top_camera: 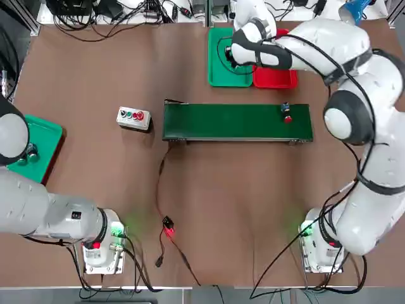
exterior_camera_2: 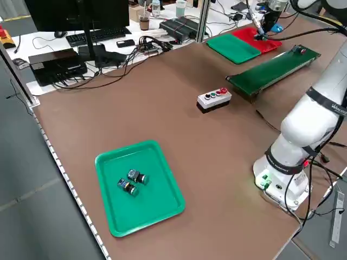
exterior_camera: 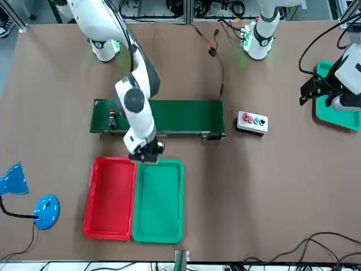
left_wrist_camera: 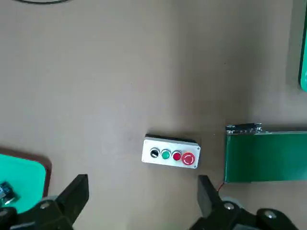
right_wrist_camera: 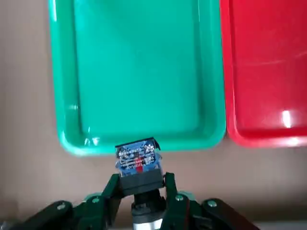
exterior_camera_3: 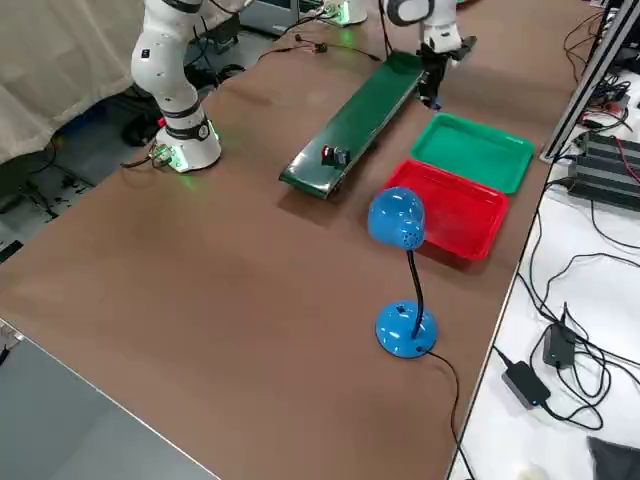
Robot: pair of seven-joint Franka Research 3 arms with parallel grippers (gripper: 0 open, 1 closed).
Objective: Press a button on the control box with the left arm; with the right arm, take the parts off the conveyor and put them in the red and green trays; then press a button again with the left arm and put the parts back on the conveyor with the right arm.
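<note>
Right gripper (right_wrist_camera: pixel 143 181) grasps a blue-and-black part (right_wrist_camera: pixel 139 159) beside the green tray (right_wrist_camera: pixel 139 72), we see in its wrist view; the red tray (right_wrist_camera: pixel 271 67) adjoins. In our left wrist view, the left gripper (left_wrist_camera: pixel 143 182) stands released near the control box (left_wrist_camera: pixel 163 160). From above, we see another part (top_camera: pixel 286 115) on the conveyor (top_camera: pixel 221 123). Our left side view shows two parts (exterior_camera_2: pixel 133 182) in a separate green tray (exterior_camera_2: pixel 146 208).
</note>
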